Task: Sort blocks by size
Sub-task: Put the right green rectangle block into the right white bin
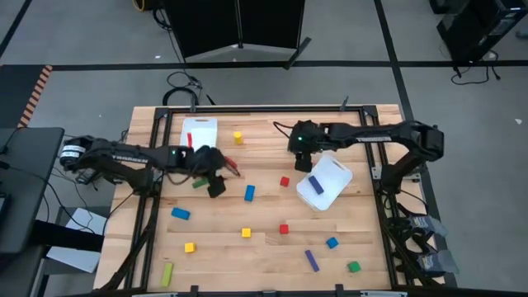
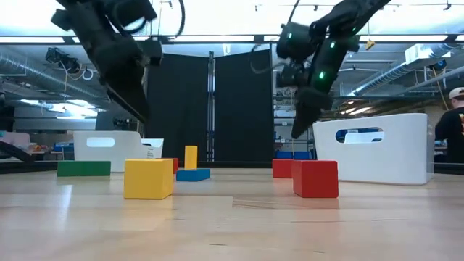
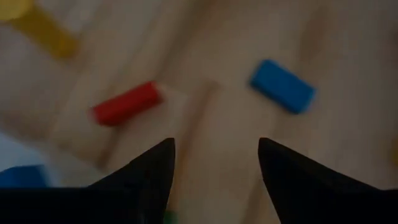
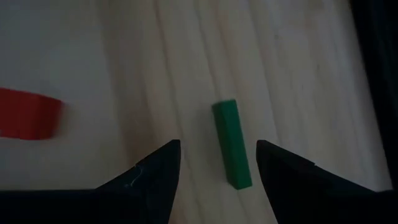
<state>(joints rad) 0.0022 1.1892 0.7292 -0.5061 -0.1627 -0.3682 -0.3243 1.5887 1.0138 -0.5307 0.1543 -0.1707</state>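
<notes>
Blocks lie scattered on the wooden table point(image 1: 264, 247). My left gripper point(image 1: 216, 177) is open and empty above the table's left middle. In its wrist view point(image 3: 214, 162) a red bar point(image 3: 127, 102) and a blue bar point(image 3: 283, 86) lie flat ahead of the fingers. My right gripper point(image 1: 301, 157) is open and empty near the far middle. In its wrist view point(image 4: 217, 165) a green bar point(image 4: 231, 144) lies flat on the wood, in line with the gap between the fingers, with a red block point(image 4: 28, 121) off to one side. In the low view both grippers hang above the table.
A white bin point(image 1: 200, 132) stands at the far left. A second white bin point(image 1: 324, 183), turned askew, holds a blue bar point(image 1: 316, 185) at the right. Loose blocks include yellow point(image 1: 238, 137), blue point(image 1: 249, 193), red point(image 1: 285, 181), red point(image 1: 284, 228) and purple point(image 1: 312, 260).
</notes>
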